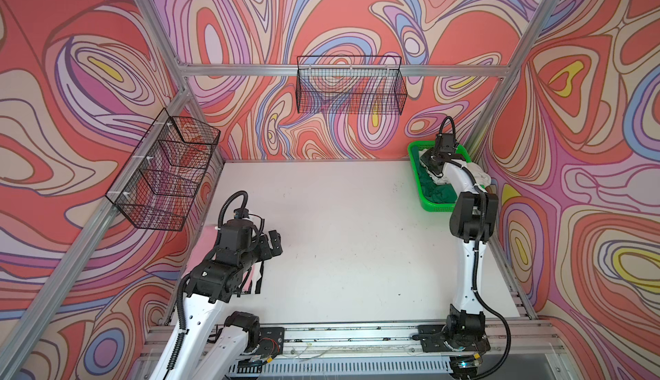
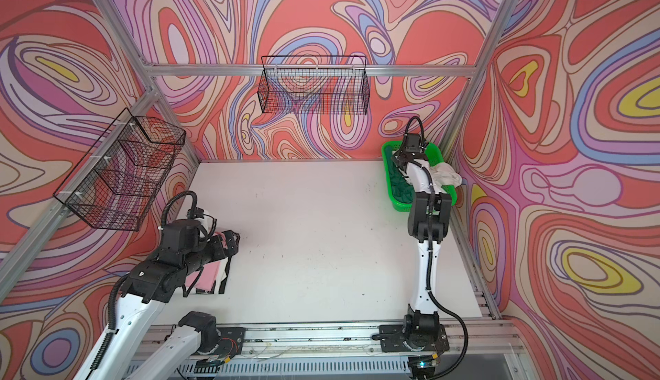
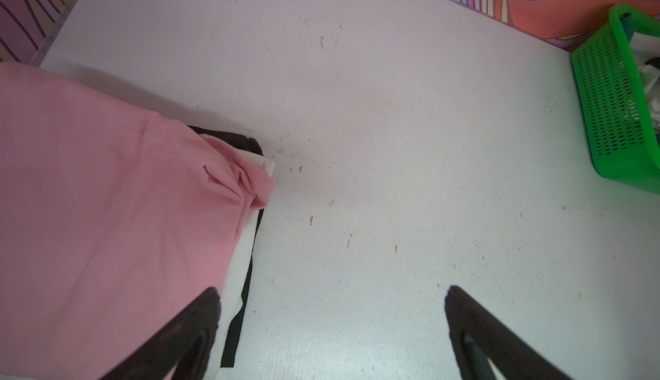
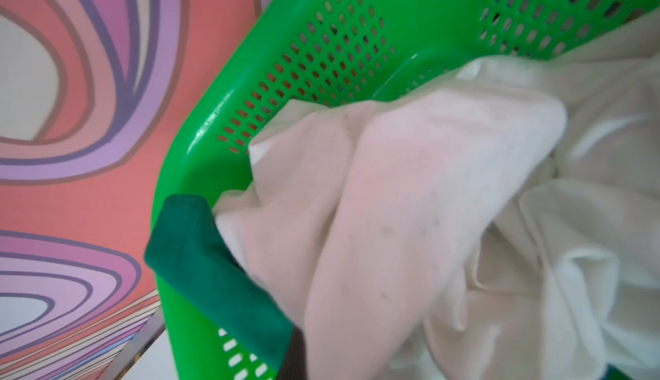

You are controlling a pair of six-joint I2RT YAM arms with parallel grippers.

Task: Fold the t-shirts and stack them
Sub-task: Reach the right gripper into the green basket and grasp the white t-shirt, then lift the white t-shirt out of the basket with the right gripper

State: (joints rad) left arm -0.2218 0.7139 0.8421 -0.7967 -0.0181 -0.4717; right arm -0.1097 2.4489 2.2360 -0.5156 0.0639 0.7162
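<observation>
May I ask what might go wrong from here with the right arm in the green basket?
The right gripper looks shut on the white t-shirt, which lies against the dark green t-shirt; a lift may drag both out.
Cloth drapes over the basket rim, so pulling could tip or shift it.
The open left gripper hovers near the folded pink t-shirt; a careless move could rumple it.

Green basket (image 1: 438, 206), wire racks (image 1: 351, 89), table (image 1: 339, 235)
</observation>
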